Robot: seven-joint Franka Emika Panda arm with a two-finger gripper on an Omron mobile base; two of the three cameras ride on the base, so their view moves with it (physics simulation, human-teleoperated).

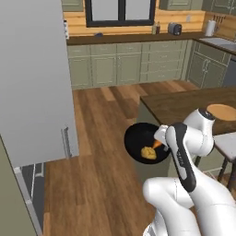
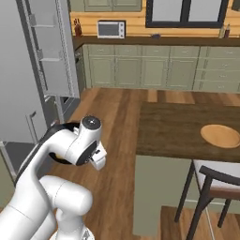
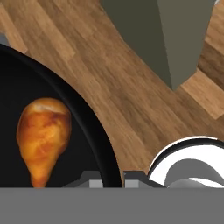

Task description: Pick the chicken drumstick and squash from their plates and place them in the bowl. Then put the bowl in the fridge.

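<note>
Hand view: the chicken drumstick (image 3: 43, 133) lies inside the bowl (image 3: 94, 144), fat end up in this picture, bone end tapering down toward the pincer.
Bowl: glossy black, carried in the air over the wooden floor (image 1: 99, 184), off the near left corner of the worktop (image 1: 184, 106); in the left base view its rim (image 1: 131, 152) juts out past the arm's wrist.
Contents: a yellow-orange lump, the squash (image 1: 148, 152), sits low in the bowl in the left base view; the drumstick beside it reads as an orange sliver there.
Pincer (image 3: 113, 177): pressed together on the bowl's rim, holding it by one edge alone.
Fridge (image 1: 37, 83): far left, its grey door swung open; door shelves show in the right base view (image 2: 49, 51).
Plate: one tan wooden plate (image 2: 220, 135) on the worktop's right side, nothing on it.
Step in hand: I judge the loading is done and the bowl is on its way to the fridge.
Risk: an edge grip lets the bowl sag or twist; a tilt could roll the food out onto the floor.
Risk: a wide swing could knock the rim against the open door.
</note>
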